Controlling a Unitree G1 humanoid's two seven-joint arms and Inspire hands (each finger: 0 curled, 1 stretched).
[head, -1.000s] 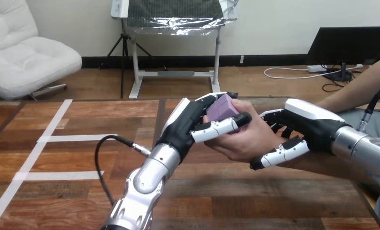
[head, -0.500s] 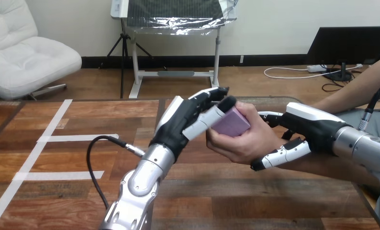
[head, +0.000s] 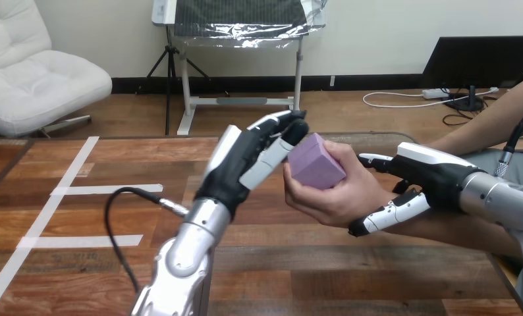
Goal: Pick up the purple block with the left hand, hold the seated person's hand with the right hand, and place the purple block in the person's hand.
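The purple block [head: 317,170] rests in the person's hand [head: 341,197], whose fingers and thumb wrap round it above the wooden table [head: 325,270]. My left hand [head: 242,164] is open just left of the block, fingers straight, the tips close to the block's upper left corner and no longer gripping it. My right hand [head: 430,178] comes in from the right and is open at the person's wrist. Its thumb [head: 387,215] runs underneath and its fingers [head: 376,160] are spread open on the far side.
White tape lines [head: 68,191] mark the table's left part. A black cable [head: 124,194] loops from my left forearm over the table. The person's forearm [head: 483,125] reaches in from the right edge.
My left hand has let go of the purple block, straightened its fingers and drawn back to the left. The block now lies in the person's hand. My right hand has opened.
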